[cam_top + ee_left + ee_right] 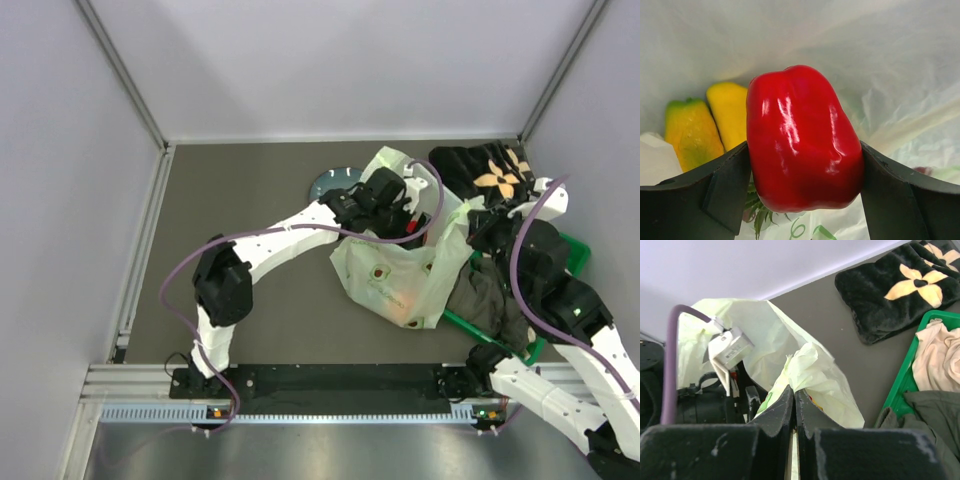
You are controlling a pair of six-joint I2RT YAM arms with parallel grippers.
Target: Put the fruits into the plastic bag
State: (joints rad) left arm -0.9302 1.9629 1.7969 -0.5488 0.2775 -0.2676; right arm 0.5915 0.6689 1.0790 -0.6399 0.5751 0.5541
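The pale green plastic bag (400, 270) lies at centre right with its mouth toward the back. My left gripper (408, 215) reaches into that mouth, shut on a glossy red round fruit (802, 140). Inside the bag lie a yellow piece (730, 112), an orange-yellow fruit with a green end (690, 135) and green spiky leaves (757, 215). My right gripper (794, 395) is shut on a bunched edge of the bag (810, 365) and holds it up. The left arm's wrist (705, 405) shows at the bag's mouth in the right wrist view.
A small grey plate (333, 182) lies behind the bag. A dark flowered cloth (490, 172) lies at the back right. A green basket (570, 255) with clothes (490, 300) sits on the right, under my right arm. Walls close in the back and sides.
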